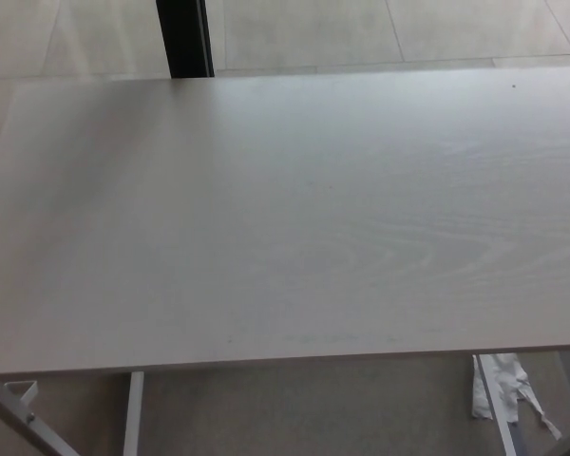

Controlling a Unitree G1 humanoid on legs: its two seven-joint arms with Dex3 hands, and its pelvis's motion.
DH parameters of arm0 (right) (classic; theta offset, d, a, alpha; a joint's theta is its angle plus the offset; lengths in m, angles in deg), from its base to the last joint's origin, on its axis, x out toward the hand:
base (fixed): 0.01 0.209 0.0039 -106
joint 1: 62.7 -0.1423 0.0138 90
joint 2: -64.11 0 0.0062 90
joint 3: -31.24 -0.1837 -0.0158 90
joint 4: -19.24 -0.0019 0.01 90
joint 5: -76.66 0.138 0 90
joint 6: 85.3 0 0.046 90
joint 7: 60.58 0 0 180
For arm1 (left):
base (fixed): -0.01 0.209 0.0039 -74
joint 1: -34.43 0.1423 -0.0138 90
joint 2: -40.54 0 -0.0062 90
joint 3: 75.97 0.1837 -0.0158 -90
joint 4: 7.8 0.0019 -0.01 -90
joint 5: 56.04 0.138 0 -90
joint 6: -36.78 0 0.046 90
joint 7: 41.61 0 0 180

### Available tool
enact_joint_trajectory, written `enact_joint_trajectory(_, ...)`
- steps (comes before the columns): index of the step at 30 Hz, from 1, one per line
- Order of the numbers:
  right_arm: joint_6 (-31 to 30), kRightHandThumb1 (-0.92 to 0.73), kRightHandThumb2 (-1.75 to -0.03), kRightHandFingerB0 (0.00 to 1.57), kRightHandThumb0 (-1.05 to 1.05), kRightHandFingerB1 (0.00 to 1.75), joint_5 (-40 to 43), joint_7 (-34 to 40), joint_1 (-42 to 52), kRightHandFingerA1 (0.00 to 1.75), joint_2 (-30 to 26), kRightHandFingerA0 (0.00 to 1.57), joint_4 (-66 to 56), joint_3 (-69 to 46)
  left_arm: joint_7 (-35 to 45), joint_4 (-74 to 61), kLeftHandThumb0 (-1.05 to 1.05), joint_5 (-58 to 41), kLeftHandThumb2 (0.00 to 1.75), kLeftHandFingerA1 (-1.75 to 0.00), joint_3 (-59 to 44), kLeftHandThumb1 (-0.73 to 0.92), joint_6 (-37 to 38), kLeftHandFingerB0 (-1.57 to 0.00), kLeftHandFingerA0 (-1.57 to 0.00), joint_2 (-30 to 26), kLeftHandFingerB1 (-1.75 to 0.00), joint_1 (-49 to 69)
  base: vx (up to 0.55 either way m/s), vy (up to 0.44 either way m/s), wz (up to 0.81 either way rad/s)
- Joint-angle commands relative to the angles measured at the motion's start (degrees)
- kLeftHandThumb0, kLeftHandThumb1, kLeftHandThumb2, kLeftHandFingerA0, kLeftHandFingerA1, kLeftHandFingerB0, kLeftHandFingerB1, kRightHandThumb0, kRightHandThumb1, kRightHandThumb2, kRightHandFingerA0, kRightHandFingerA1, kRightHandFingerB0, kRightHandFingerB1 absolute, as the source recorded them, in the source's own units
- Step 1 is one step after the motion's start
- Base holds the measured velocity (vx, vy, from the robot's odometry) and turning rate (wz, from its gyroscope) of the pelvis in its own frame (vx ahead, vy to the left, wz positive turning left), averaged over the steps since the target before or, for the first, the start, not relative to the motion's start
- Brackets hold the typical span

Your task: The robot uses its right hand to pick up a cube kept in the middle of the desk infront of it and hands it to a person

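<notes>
The head view looks down on a pale wood-grain desk that fills most of the picture. I see no cube anywhere on its top. Neither of my hands nor any part of my arms shows. No person is in sight.
The desk's near edge runs across the bottom, with white metal legs under it. A crumpled white scrap hangs by the right leg. Beyond the far edge lies a tiled floor with a dark upright post.
</notes>
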Motion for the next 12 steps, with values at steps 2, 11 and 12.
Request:
enact_joint_trajectory(2,6.93,-0.5,-0.56,0.3,-0.4,0.31,17.75,-12.88,-1.84,0.43,4.51,0.31,0.52,-6.73,-1.09,-0.15,-1.05,-0.89,1.0,-1.49,-1.34,0.52,0.85,-0.29,-0.58,-1.34,-1.4,-0.59,0.0,0.0,0.0)
enact_joint_trajectory(11,4.71,-0.49,-0.69,0.14,-0.48,0.35,14.93,-11.52,-5.53,0.45,4.65,0.14,0.66,-0.57,-2.23,0.02,-1.01,-0.45,1.23,-1.2,-1.65,0.48,-0.17,-0.38,-0.63,-0.93,-1.0,-2.17,0.0,0.0,0.0)
enact_joint_trajectory(12,4.71,-0.49,-0.69,0.14,-0.48,0.35,15.14,-11.53,-5.53,0.45,4.6,0.14,0.7,-0.37,-2.24,0.04,-1.01,-0.44,1.23,-1.2,-1.66,0.48,-0.16,-0.38,-0.63,-0.92,-1.0,-2.16,0.0,0.0,0.0)
